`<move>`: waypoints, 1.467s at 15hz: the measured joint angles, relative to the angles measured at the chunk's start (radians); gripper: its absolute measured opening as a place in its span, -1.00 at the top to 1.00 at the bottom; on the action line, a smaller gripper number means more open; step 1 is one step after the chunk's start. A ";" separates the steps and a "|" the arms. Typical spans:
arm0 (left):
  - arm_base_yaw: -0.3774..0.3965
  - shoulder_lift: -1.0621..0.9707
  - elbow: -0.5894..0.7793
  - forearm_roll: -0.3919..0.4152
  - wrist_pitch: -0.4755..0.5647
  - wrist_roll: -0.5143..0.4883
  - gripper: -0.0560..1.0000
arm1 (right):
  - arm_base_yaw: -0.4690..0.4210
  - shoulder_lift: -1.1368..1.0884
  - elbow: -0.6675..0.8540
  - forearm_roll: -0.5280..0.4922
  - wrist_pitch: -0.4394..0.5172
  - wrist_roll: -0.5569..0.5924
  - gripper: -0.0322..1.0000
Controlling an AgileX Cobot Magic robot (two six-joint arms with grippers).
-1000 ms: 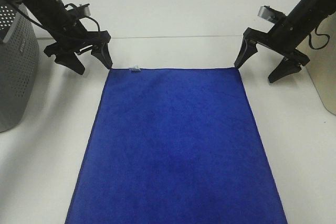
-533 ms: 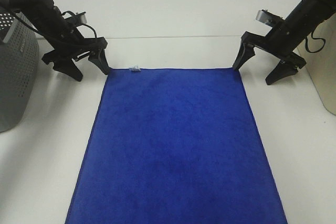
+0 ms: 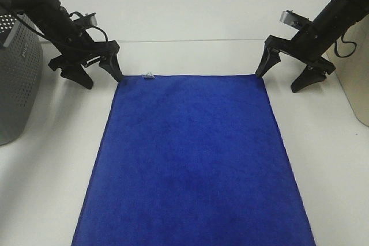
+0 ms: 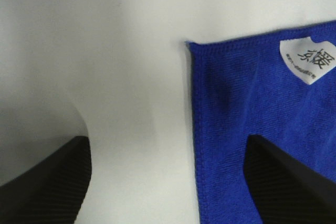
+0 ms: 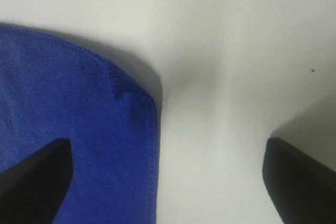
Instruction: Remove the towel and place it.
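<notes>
1. Your royal-blue towel (image 3: pixel 193 159) lies flat and spread out on the white table (image 3: pixel 190 15), its white tag (image 4: pixel 308 60) at the far left corner.
2. Your left gripper (image 3: pixel 102 79) is spread wide and empty, straddling that corner's edge.
3. Your right gripper (image 3: pixel 277 81) is likewise spread and empty, straddling the far right corner.

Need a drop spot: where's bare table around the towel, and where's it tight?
Bare: the table beyond the far edge of the towel, between the left gripper and right gripper; the strip between towel and grey basket; the strip between towel and beige object. Tight: both far towel corners, each straddled by an open gripper.
</notes>
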 joint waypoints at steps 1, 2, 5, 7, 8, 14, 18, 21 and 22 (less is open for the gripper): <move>-0.008 0.000 0.000 -0.002 -0.003 0.001 -0.50 | 0.000 0.000 0.000 0.004 -0.008 -0.007 -0.88; -0.019 0.001 0.000 -0.003 -0.015 0.003 -0.50 | 0.003 0.003 0.000 0.018 -0.019 -0.007 -0.85; -0.063 0.009 -0.001 -0.034 -0.075 0.003 -0.49 | 0.022 0.027 -0.007 0.085 -0.022 -0.037 -0.78; -0.081 0.022 -0.006 -0.086 -0.101 0.003 -0.49 | 0.050 0.045 -0.015 0.133 -0.034 -0.052 -0.75; -0.091 0.030 -0.011 -0.106 -0.107 0.003 -0.48 | 0.065 0.048 -0.018 0.142 -0.042 -0.062 -0.72; -0.122 0.049 -0.017 -0.116 -0.137 0.007 0.04 | 0.084 0.058 -0.018 0.115 -0.069 -0.068 -0.11; -0.122 0.060 -0.017 -0.111 -0.151 0.032 0.86 | 0.084 0.063 -0.015 0.077 -0.106 -0.091 0.72; -0.122 0.060 -0.017 -0.109 -0.157 0.045 0.89 | 0.085 0.063 -0.013 0.077 -0.125 -0.135 0.91; -0.123 0.060 -0.017 -0.104 -0.163 0.045 0.89 | 0.085 0.063 -0.013 0.077 -0.131 -0.143 0.91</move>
